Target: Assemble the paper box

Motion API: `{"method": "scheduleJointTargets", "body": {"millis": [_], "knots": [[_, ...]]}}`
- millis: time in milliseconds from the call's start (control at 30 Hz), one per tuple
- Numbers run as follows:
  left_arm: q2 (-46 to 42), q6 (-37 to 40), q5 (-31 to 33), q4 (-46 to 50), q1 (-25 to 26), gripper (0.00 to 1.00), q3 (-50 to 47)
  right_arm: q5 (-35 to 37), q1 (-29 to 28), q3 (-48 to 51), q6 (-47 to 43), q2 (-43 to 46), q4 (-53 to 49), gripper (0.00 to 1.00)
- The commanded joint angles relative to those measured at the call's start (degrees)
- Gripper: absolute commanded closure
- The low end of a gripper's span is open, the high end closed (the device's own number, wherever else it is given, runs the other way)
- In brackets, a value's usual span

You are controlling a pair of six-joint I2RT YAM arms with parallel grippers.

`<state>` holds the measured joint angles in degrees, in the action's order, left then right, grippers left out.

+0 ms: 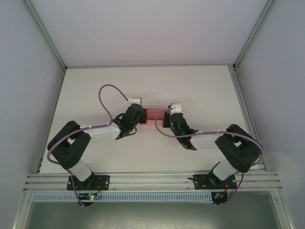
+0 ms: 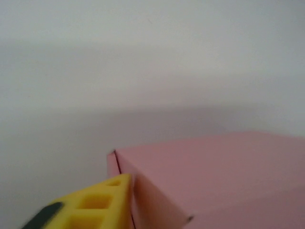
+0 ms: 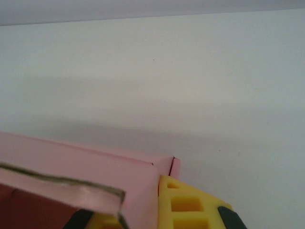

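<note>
Your paper box is already well along. It is held up as a folded, open pink box above the middle of the table, with sharp creases and a square corner in the left wrist view. From the right wrist view the job looks unfinished: at the 8 o'clock part of that frame a raw cardboard edge stands loose above a darker hollow. I judge one flap or tab on that end is not yet tucked. Expect that tuck, closing the box and a final press to be what is left.

From above, the left gripper is at the box's 9 o'clock end and the right gripper at its 3 o'clock end, so the box lies between them.

On the left wrist camera one yellow finger shows at 7 o'clock, just beside the box's near corner, possibly touching it. You cannot tell from this whether the left fingers are apart or together.

On the right wrist camera a yellow finger presses against the outside of the end wall at 5 o'clock, with a second yellow part inside the wall. The right fingers look pinched together on that thin wall.
</note>
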<state>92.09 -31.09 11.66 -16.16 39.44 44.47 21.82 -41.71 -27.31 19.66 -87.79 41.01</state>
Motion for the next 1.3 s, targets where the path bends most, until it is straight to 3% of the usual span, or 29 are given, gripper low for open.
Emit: {"method": "scheduleJointTargets", "body": {"millis": [0, 100, 167, 200, 233, 400, 533, 667, 733, 833, 967, 1100, 1267], "knots": [[-3.7, -0.8, -4.4, 5.2, 0.8, 0.59, -1.4, -2.0, -3.2, 3.7, -7.6, 2.4, 3.5, 1.0], [-8.2, -0.1, -4.1, 13.8, 0.9, 0.42, 0.1, -0.4, -5.4, 5.7, -11.9, 3.6, 4.0, 1.0], [-11.2, 0.5, -2.7, 20.9, 1.1, 0.25, 1.1, 0.9, -6.8, 6.6, -14.0, 4.0, 3.8, 1.0], [-12.5, 1.3, -3.6, 24.8, 1.1, 0.08, 1.9, 2.3, -7.4, 7.0, -14.2, 4.1, 3.6, 1.0], [-13.6, 1.8, -4.5, 28.6, 1.2, 0.0, 3.0, 3.3, -7.7, 7.2, -13.8, 4.1, 3.5, 1.0], [-20.5, -0.1, -14.7, 39.7, 1.2, 0.0, 5.6, 6.2, -8.9, 8.3, -15.1, 4.1, 3.2, 1.0], [-24.6, -2.5, -18.8, 43.6, 1.0, 0.0, 8.5, 7.0, -10.1, 8.2, -17.0, 3.6, 3.1, 1.0], [-25.8, -11.7, -5.4, 47.2, 0.4, 0.0, 10.4, 7.7, -11.3, 8.6, -19.1, 3.4, 3.3, 1.0], [-23.9, -16.5, -5.4, 46.7, -3.2, 0.0, 9.6, 8.9, -12.5, 9.4, -20.1, 3.5, 3.8, 1.0], [-17.2, -19.7, -17.4, 43.6, -10.6, 0.0, 9.4, 9.0, -13.9, 10.8, -22.1, 3.7, 6.1, 1.0], [-11.5, -22.5, -28.8, 32.8, -13.2, 0.0, 5.5, 8.2, -15.1, 10.8, -23.6, 3.9, 6.4, 1.0], [-10.1, -23.0, -30.3, 28.1, -13.2, 0.06, 1.5, 8.4, -16.3, 10.8, -24.2, 4.5, 5.5, 0.98], [-8.6, -25.7, -34.1, 18.5, -13.1, 0.3, -4.6, 5.2, -16.8, 12.3, -21.5, 7.4, -0.7, 0.9]]}}
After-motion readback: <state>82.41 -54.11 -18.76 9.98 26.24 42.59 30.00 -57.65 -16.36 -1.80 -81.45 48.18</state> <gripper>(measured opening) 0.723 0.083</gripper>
